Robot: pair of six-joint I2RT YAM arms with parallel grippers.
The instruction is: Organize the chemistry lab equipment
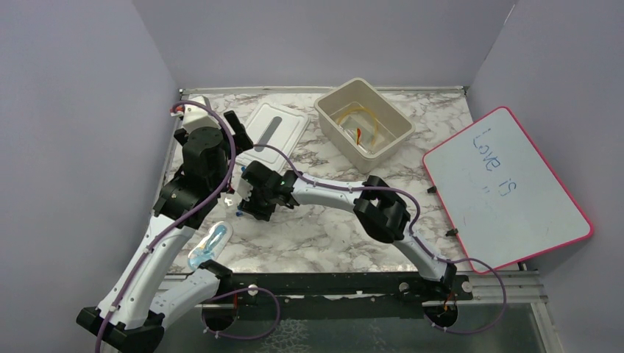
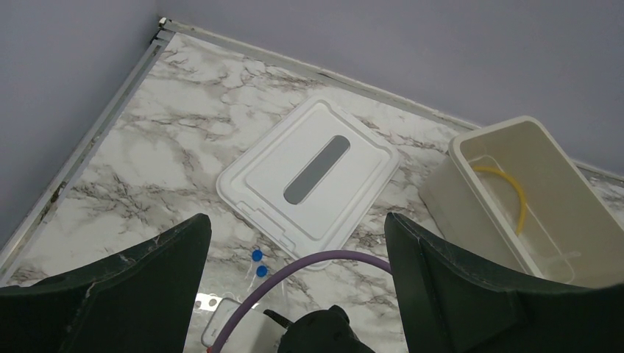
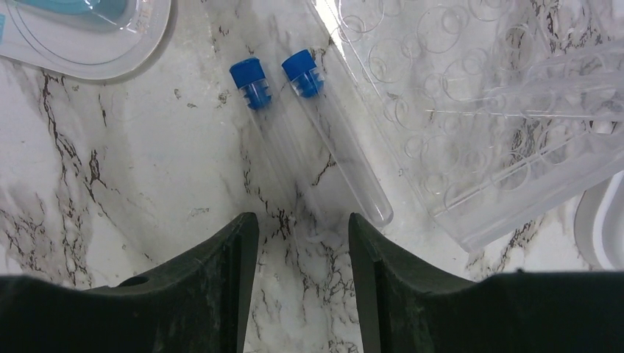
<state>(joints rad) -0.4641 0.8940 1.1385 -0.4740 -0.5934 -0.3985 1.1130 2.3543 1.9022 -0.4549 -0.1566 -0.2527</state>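
blue-capped tubes [image 3: 337, 140], two of them, lie side by side on the marble bench [image 3: 110, 184], toward its left edge. the right end effector [image 3: 302, 228] hangs over their rounded ends, jaws apart, gripping nothing. a clear rack [image 3: 471, 110] lies just beside the tubes. the left end effector [image 2: 294, 228] hovers wide open and empty. amber tubing [image 2: 513, 185] sits inside a cream bin [image 1: 342, 143] by the far edge.

Table top [image 3: 110, 184]: smooth, marble-patterned, slight sheen. Tubes [image 3: 342, 143]: clear, glossy; caps [image 3: 249, 79]: blue ribbed plastic. Well tray [image 3: 471, 132]: clear plastic. Bin [image 1: 385, 102]: cream matt plastic. Right gripper fingers [image 3: 199, 294]: black, matt, scuffed.
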